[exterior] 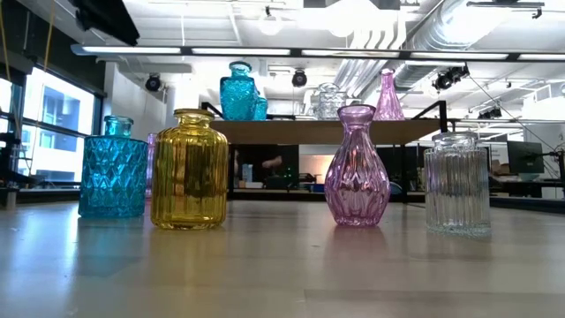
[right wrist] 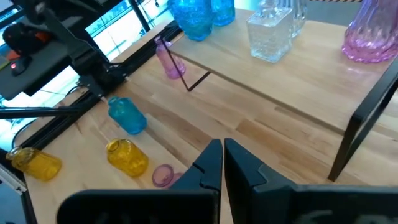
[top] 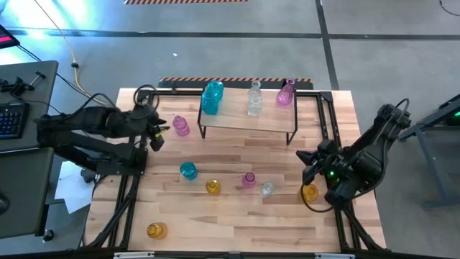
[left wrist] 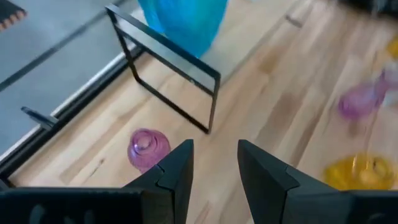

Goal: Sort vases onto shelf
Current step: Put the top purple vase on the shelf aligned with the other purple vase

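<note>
The wooden table is carrying everything, and the shelf is standing on its far half, just ahead of the left pincer and close by the tips of the right pincer. On the shelf board three groups are sitting: two teal vases at the end nearest the left pincer, clear glass vases in the middle, and a pink vase at the end nearer the right pincer.

The left pincer is hovering beside the shelf's near leg with its fingers standing partly apart and gripping nothing. A small pink vase is sitting on the table just beside its tips, between the pincer and the shelf leg.

The right pincer is waiting near the table's right edge with its fingers pressed together and empty. An amber vase is standing just under that arm.

Between the two pincers, in front of the shelf, a row is standing: a teal vase, a yellow vase, a purple vase and a clear vase. Another yellow vase is standing alone near the front edge, well apart from the left pincer.
</note>
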